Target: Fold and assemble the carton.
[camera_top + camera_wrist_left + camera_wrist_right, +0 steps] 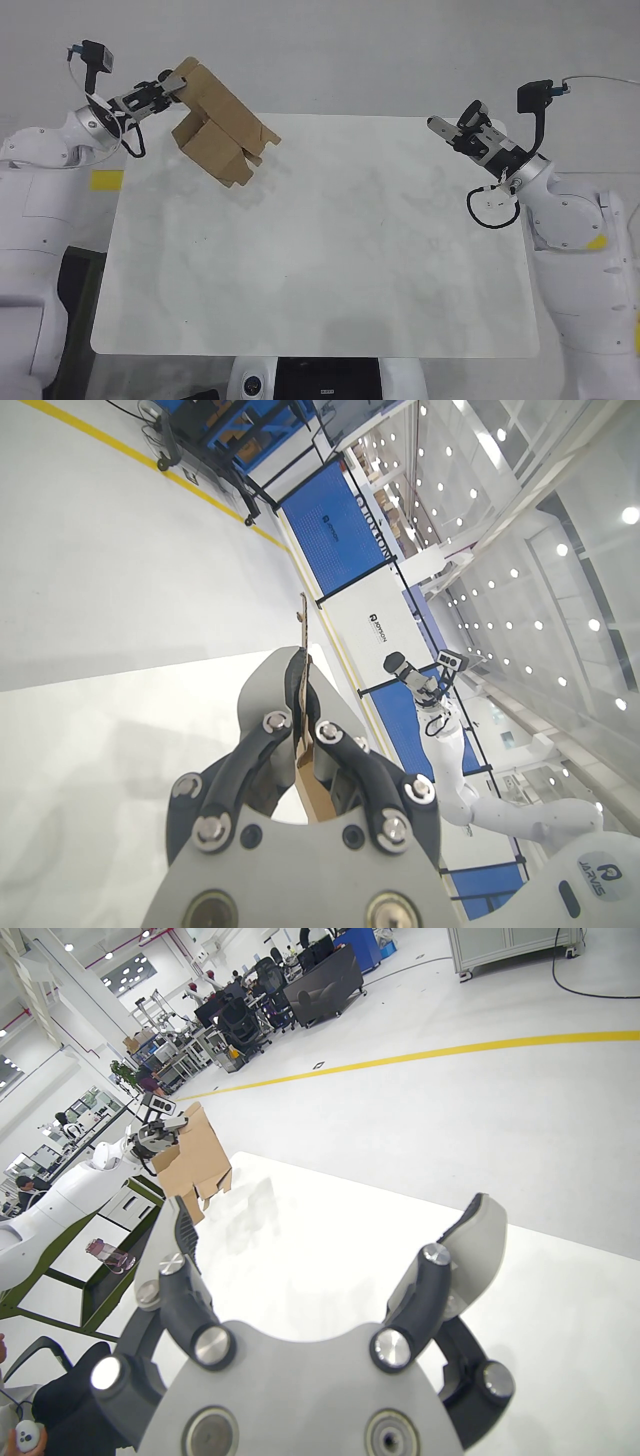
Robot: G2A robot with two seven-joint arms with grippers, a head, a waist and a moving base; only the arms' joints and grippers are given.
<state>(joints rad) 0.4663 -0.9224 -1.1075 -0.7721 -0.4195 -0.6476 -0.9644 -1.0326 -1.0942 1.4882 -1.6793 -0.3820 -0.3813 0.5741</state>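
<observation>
White marble-look table (320, 280), kinda glossy. Past it there's a yellow floor line (450, 1050), blue barrier panels (330, 535), a few office chairs (242, 1025), plus a pink bottle (107, 1253) standing on a green-framed stand (65, 1278).

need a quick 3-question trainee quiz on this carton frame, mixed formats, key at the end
1. True or false: the right gripper is shut on the carton.
2. Where is the carton? A) lying flat mid-table B) gripped by the left gripper at a corner of the table C) stacked on another box
3. Fill in: the right gripper's jaws stand ___.
Key: 1 false; 2 B; 3 open.
</observation>
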